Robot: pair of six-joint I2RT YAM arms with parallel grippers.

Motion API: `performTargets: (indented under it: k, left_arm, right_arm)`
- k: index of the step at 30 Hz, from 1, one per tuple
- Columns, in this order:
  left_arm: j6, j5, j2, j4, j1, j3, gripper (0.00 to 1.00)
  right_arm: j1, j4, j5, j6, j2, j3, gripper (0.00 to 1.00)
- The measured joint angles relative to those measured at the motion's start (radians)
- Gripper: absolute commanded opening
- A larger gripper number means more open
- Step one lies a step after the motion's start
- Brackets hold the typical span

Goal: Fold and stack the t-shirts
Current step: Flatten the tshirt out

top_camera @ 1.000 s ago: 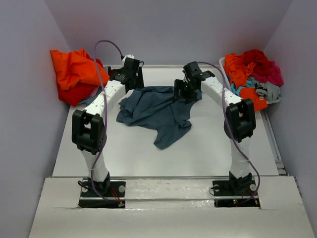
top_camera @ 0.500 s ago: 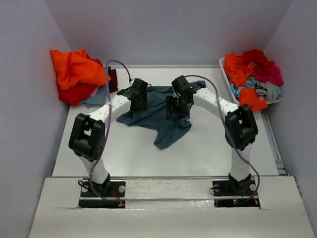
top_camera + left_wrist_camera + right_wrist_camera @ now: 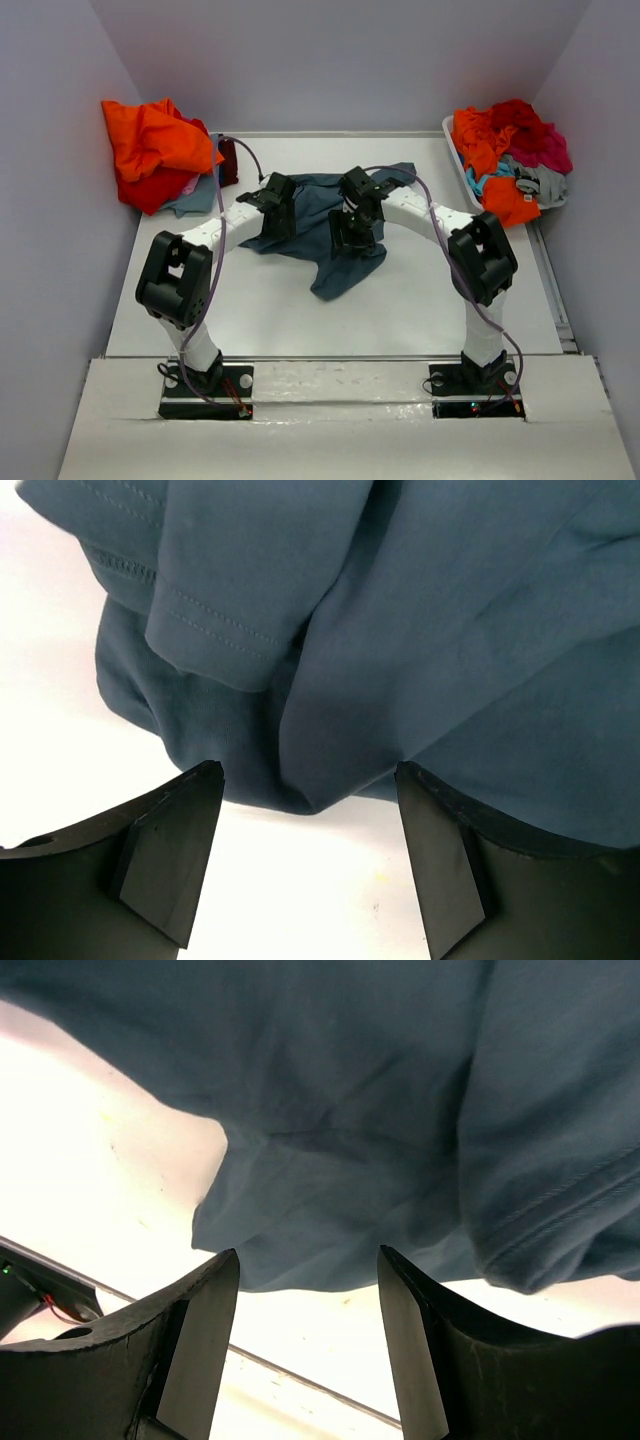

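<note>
A crumpled slate-blue shirt (image 3: 335, 265) lies mid-worktop (image 3: 420, 300). The left tool (image 3: 280, 208) and right tool (image 3: 352, 228) both hang over it. More orange shirts (image 3: 150, 140) sit far left, a mixed heap (image 3: 510, 155) far right.

one dark slate-blue cloth t-shirt (image 3: 305, 215) on the white tabletop (image 3: 400, 300). two heaps of bright cloth shirts, a far-left heap (image 3: 150, 150) and a far-right heap (image 3: 505, 150); shirts per heap cannot be counted. two white-and-black robot arms, left arm (image 3: 225, 222) and right arm (image 3: 432, 212), each with two black fingers (image 3: 165, 860).
</note>
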Motion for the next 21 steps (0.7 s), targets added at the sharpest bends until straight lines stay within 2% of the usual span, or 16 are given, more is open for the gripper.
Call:
performTargets:
  k: [18,21]
  left_arm:
    - [-0.035,-0.007,0.0,0.014,0.0,-0.072,0.81]
    - [-0.043,-0.021,0.0,0.015,0.0,-0.072,0.81]
  right_arm:
    - [0.122,-0.005,-0.047,0.013,0.062,0.001,0.6]
    - [0.123,-0.006,-0.051,0.013,0.076,0.002,0.55]
